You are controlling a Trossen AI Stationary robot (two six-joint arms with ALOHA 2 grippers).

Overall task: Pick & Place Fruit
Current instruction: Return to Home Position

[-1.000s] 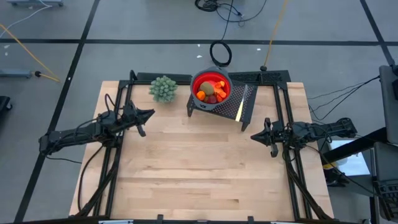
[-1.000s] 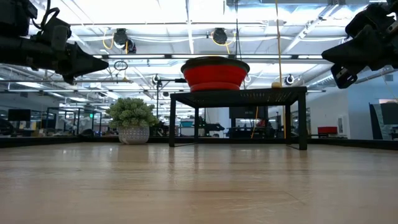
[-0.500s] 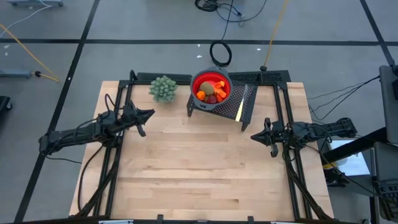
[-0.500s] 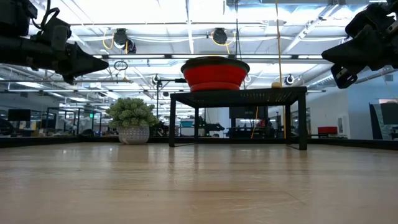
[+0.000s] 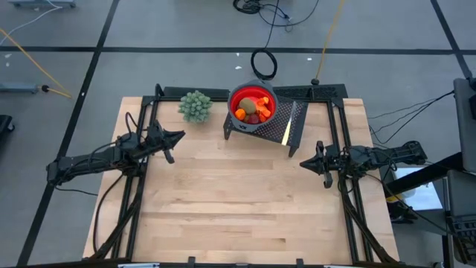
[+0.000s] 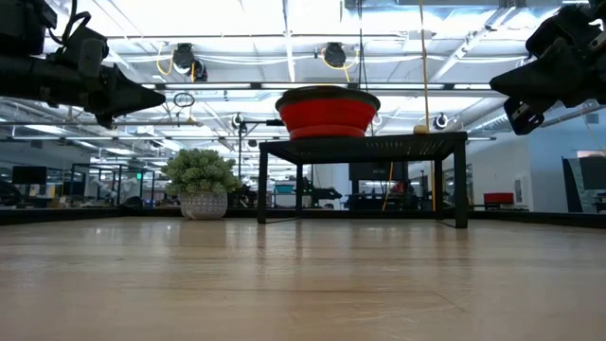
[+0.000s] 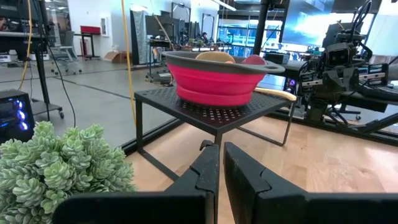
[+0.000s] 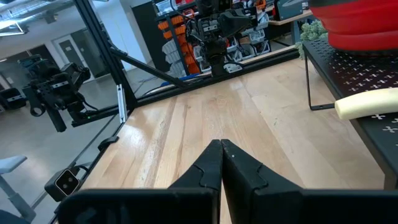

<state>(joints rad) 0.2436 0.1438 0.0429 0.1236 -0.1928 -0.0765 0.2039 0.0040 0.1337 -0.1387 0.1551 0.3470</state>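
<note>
Fruit (image 5: 251,112) lies heaped in the red bowl (image 5: 231,100), which stands on the black perforated shelf (image 5: 296,135) at the far middle of the counter (image 5: 238,201). Orange, brown and dark red pieces show from above. A pale yellow knife (image 5: 288,125) lies on the shelf just beside the bowl. A potted plant (image 5: 195,106) stands left of the shelf. The left pincer (image 5: 181,136) hangs raised over the counter's left side, pointing inward, its fingers drawn to a thin slit and holding nothing. The right pincer (image 5: 303,161) hangs raised over the right side, near the shelf's front corner, its fingers pressed together and empty.
</note>
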